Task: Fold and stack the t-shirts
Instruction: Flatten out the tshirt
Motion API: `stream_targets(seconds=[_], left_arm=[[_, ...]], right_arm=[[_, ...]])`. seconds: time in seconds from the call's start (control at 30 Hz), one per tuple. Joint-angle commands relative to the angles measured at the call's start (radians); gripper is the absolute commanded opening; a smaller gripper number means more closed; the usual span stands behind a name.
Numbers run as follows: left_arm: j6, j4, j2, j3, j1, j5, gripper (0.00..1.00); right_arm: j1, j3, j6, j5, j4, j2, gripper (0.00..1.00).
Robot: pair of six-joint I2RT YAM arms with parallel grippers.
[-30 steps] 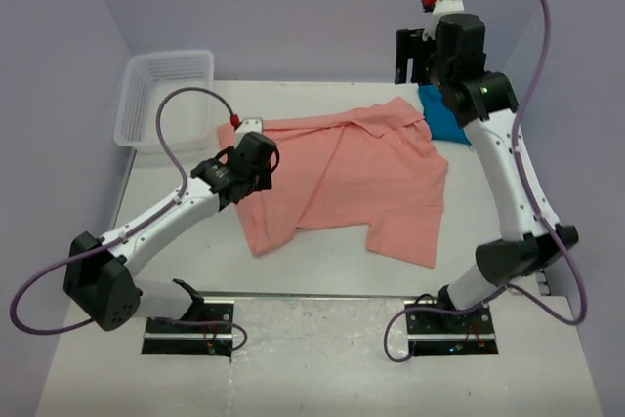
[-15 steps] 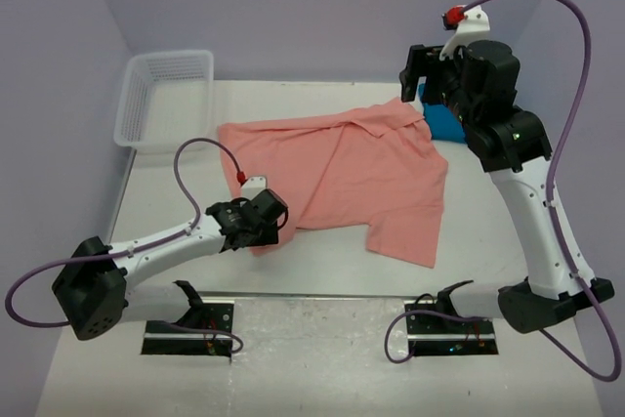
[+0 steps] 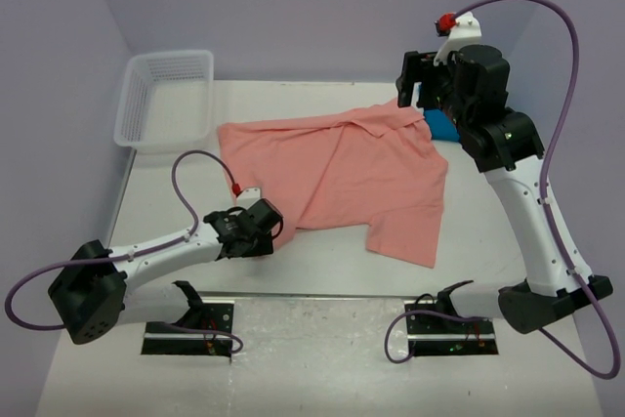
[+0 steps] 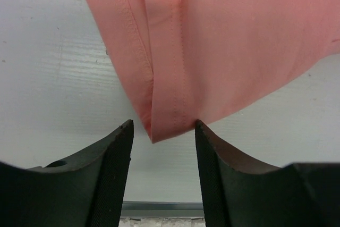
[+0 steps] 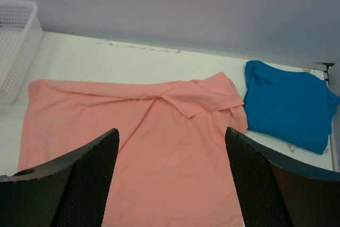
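Tabletop point(image 3: 322, 271), white, carrying both shirts, with a mesh basket point(image 3: 161, 95) at its far left corner. Pink shirt point(image 3: 342, 173): lies unfolded across the middle, one sleeve creased over at the far edge, its near left hem corner pointing towards the arm bases. Teal shirt point(image 5: 287, 102): already a compact folded bundle at the far right, just beside the pink shirt's sleeve. Probable faults from this position: only the tip of the hem corner lies between the left jaws, so a closure here may nip a single layer or miss entirely, and the cloth would slide out once lifted; a pull along the tabletop could drag the whole shirt and bunch it against the teal bundle rather than fold it. Left jaws, low over the tabletop: partly spread, straddling the pink hem corner, one pad apparently brushing the cloth edge, nothing pinched. Right jaws, raised above the far right: spread wide, empty, touching nothing, both shirts visible below them
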Motion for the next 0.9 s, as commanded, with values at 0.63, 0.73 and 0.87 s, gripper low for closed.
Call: stream_targets(seconds=[0.63,0.73,0.87], left_arm=[[-0.098,-0.122,-0.147,0.079,-0.003,-0.147,0.00],[-0.104,-0.189,-0.165,0.128,-0.003,-0.205,0.00],[-0.086,-0.206,-0.144,0.166,0.006,-0.239,0.00]], right_arm=[[0.013,-0.011,0.018,0.005,0.038,0.006,0.82],[0.018,-0.008,0.018,0.005,0.035,0.016,0.82],[0.019,-0.003,0.018,0.008,0.027,0.026,0.82]])
